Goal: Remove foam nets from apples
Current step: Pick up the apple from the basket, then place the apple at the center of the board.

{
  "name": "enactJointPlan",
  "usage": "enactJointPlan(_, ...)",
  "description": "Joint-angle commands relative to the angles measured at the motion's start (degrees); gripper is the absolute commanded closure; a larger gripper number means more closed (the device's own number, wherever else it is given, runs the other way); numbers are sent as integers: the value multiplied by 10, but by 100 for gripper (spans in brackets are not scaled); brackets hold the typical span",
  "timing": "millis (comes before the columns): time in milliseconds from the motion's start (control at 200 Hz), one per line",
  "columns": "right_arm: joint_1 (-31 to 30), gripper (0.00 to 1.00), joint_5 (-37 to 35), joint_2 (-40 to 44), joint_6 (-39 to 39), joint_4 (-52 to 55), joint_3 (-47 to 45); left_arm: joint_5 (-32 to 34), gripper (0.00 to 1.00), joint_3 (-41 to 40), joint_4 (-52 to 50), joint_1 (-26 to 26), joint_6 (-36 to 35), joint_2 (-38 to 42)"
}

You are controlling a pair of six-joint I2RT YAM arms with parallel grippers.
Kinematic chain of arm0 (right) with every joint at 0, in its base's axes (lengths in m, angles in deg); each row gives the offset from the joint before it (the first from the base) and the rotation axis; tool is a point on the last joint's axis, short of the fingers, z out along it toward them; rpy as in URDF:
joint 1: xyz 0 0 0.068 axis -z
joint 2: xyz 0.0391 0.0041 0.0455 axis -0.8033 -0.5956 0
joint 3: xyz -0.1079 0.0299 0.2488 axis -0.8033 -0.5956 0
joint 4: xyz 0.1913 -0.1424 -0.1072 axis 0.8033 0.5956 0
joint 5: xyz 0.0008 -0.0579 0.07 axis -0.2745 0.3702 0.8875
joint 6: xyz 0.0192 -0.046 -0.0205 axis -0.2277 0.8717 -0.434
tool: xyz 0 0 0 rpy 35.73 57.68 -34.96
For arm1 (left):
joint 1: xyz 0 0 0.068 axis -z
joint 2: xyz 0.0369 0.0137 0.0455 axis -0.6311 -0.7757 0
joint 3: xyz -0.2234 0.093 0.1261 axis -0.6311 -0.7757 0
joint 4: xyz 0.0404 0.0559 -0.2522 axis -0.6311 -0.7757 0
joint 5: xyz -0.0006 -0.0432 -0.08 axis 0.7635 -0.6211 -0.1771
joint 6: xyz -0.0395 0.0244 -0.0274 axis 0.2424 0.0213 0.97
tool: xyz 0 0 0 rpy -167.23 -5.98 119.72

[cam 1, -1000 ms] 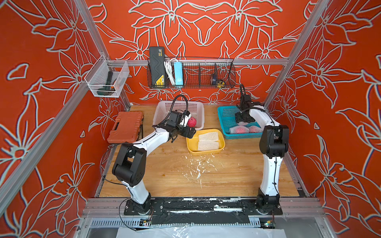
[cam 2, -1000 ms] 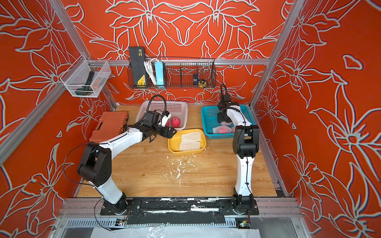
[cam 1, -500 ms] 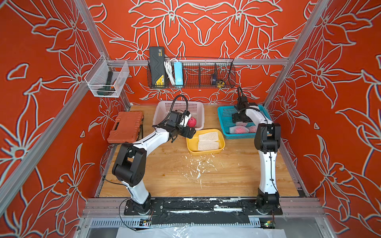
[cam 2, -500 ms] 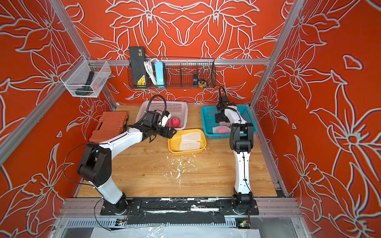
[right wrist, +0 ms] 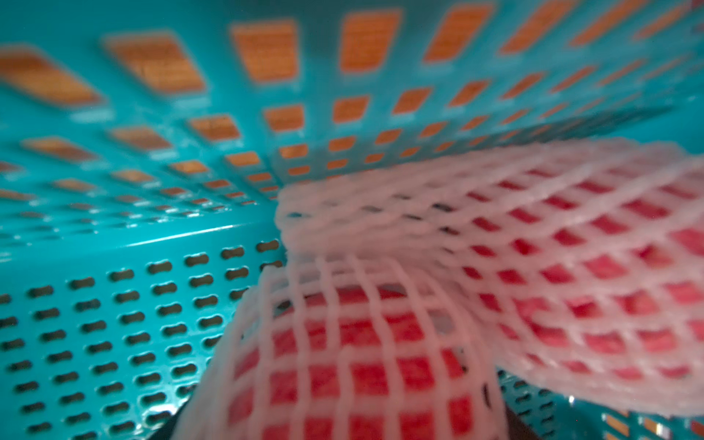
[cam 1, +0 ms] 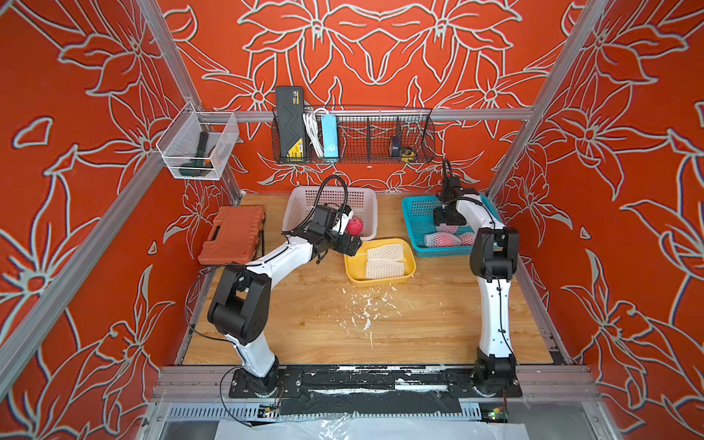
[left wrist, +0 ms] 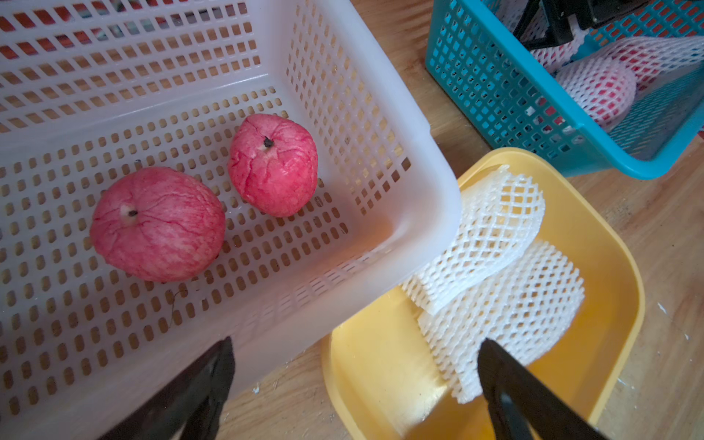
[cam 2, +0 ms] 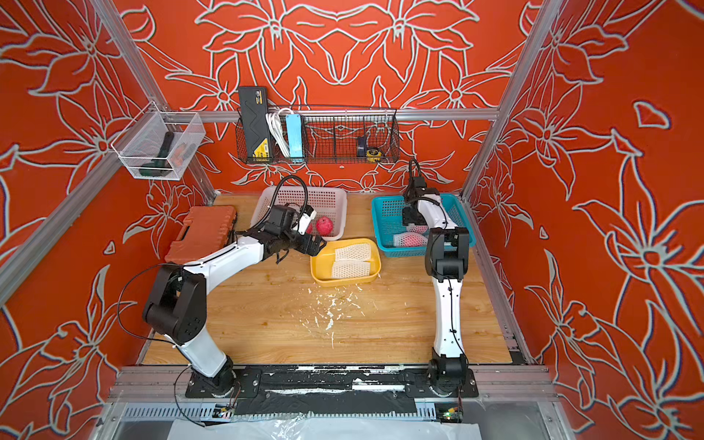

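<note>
Right arm (cam 1: 493, 255) has drawn its elbow inward since the earlier frame, its end effector staying low in the teal basket (left wrist: 495, 84). The left arm has not shifted.

Left end effector (left wrist: 354, 354): jaws spread wide, holding nothing. Ahead of it to one side, the white basket (left wrist: 438, 183) holds two bare apples (left wrist: 158, 224) (left wrist: 273, 164), slightly apart. Just below and beyond its jaws, the yellow tray (left wrist: 594, 236) holds two empty foam nets (left wrist: 491, 228) (left wrist: 525, 304), overlapping.

Right end effector (cam 1: 446, 219): a netted apple (right wrist: 362, 362) lies right up against it. The jaws are mostly hidden, so whether they grip it cannot be told.

Assessment: two apples are done. At least two netted apples remain in the teal basket, exact count unclear. White scraps (cam 1: 365, 308) litter the table (cam 1: 304, 331).
</note>
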Motion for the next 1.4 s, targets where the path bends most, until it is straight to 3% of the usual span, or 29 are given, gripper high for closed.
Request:
enactJointPlan(0,4,31,13,27,-9,21,-5,0,2,5,-22,4,-1,-5)
enactJointPlan(435,0,33,58,164,-26,8,-67,7,2,-17,-14,9,1,37)
enactJointPlan(666,-16,34,82,247,-30,9,-145,14,2,-42,-10,17,2,73)
enactJointPlan(1101,-58,35,189,496,-69,-13,-411,23,2,-111,-5,49,-2,165)
enactJointPlan(1396,-134,36,255,646,-110,-39,-618,23,2,-166,-7,96,-22,221)
